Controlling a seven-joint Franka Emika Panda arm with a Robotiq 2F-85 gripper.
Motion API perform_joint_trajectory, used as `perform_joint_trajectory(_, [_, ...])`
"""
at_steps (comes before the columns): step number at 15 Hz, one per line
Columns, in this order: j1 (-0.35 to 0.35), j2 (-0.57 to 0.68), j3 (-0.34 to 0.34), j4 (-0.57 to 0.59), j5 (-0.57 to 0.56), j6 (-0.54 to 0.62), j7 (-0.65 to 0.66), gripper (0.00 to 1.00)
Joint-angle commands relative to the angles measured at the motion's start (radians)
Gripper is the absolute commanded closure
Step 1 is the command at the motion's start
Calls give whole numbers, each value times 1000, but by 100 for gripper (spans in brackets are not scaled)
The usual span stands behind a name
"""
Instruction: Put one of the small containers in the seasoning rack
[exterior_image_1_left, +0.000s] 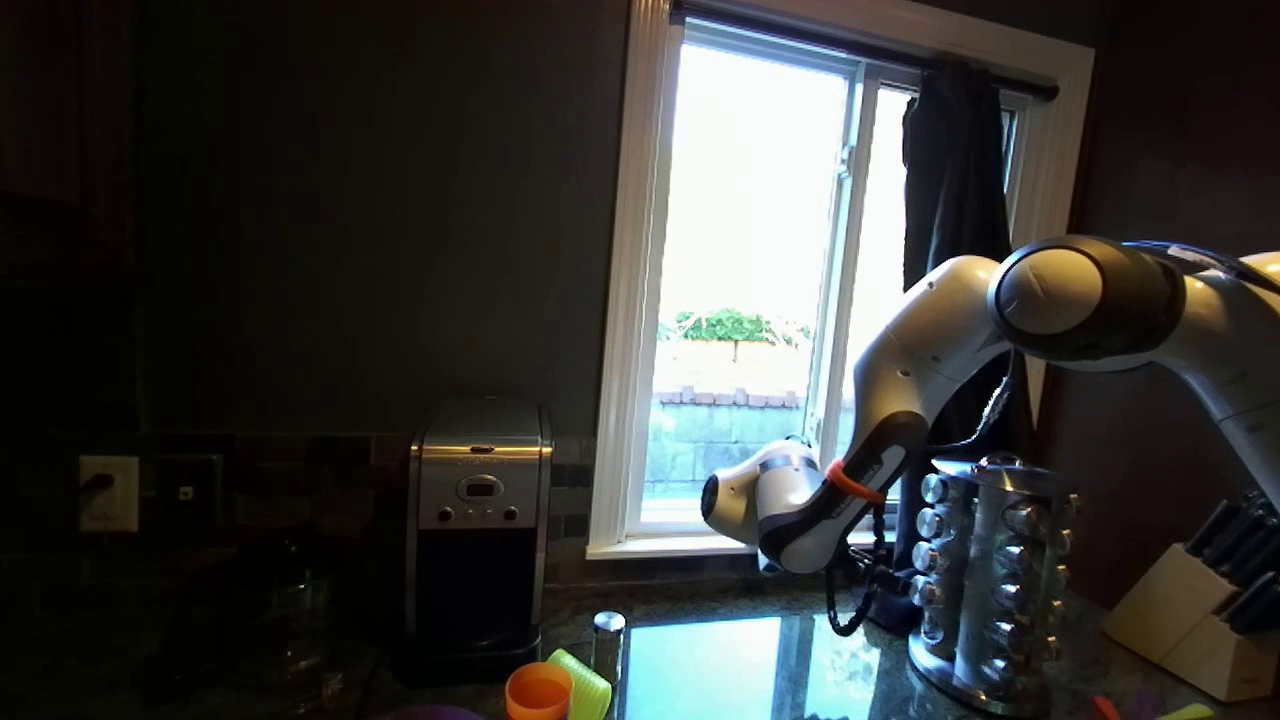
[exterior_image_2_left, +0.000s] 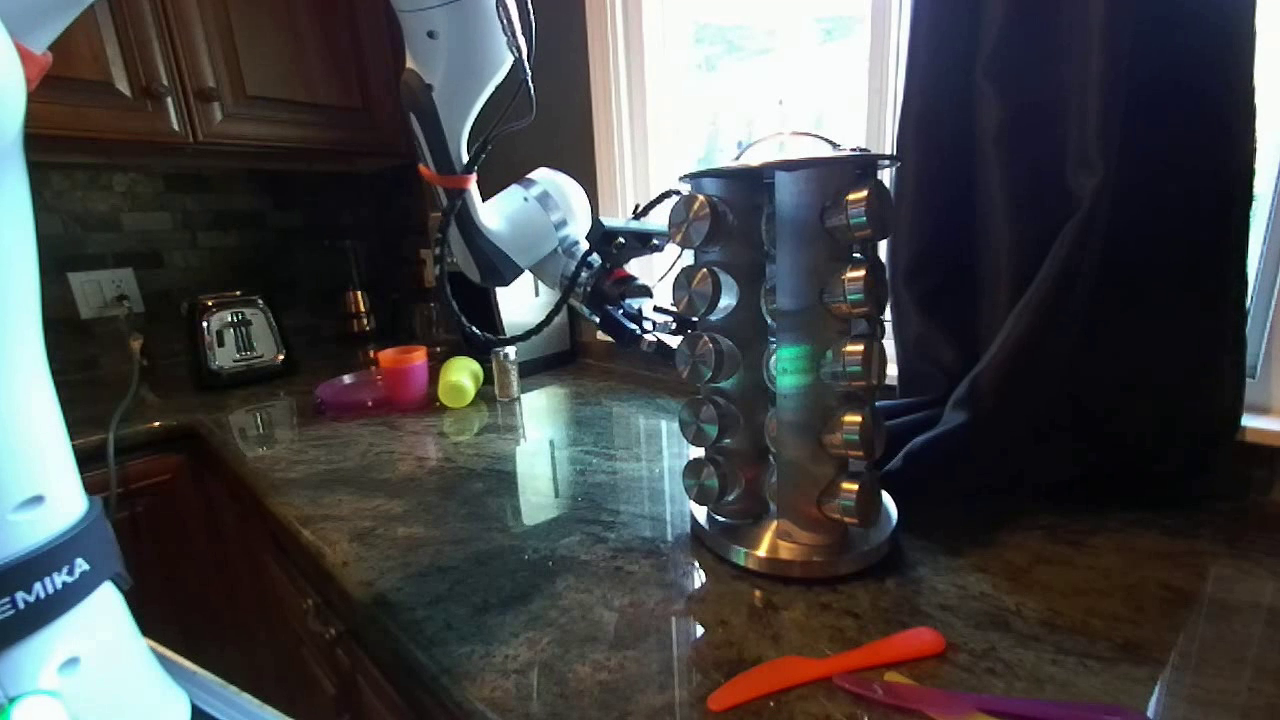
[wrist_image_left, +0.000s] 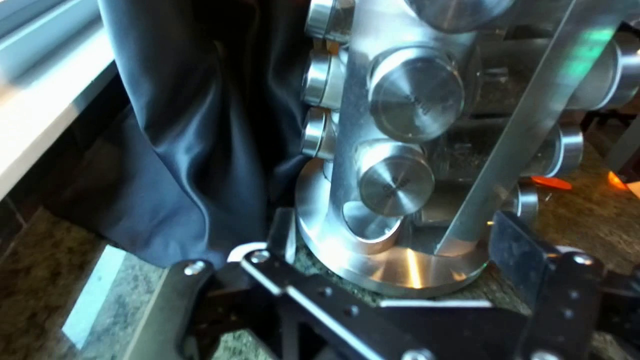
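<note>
The seasoning rack (exterior_image_2_left: 800, 440) stands upright on the counter, a shiny carousel with tiers of jars; it also shows in an exterior view (exterior_image_1_left: 985, 590) and in the wrist view (wrist_image_left: 345, 125). My gripper (wrist_image_left: 397, 245) is open, with nothing between its fingers, facing the rack's lower tiers. In the wrist view a round slot (wrist_image_left: 372, 222) low on the rack looks empty. In an exterior view the gripper (exterior_image_2_left: 660, 290) is close beside the rack's jars; I cannot tell if it touches. One small container (exterior_image_2_left: 507, 378) stands upright near the cups, also in an exterior view (exterior_image_1_left: 608, 645). Its twin is not visible.
An orange cup and a pink cup stand stacked, and a green cup (exterior_image_2_left: 460, 382) lies beside the small container. A silver-and-black appliance (exterior_image_1_left: 480, 540) stands behind. A dark curtain (wrist_image_left: 200, 125) hangs close to the rack. An orange knife (exterior_image_2_left: 830, 665) and a knife block (exterior_image_1_left: 1190, 620) are near the rack.
</note>
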Motion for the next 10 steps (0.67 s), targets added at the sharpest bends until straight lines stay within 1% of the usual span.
perform_joint_trajectory(1, [-1, -70, 31, -15, 131, 58, -69, 0])
perform_joint_trajectory(3, [0, -98, 42, -5, 223, 60, -112, 0])
perform_joint_trajectory(5, [-8, -136, 54, -11, 322, 89, -172, 0])
perform_joint_trajectory(10, [-15, -227, 47, -48, 541, 226, -297, 0])
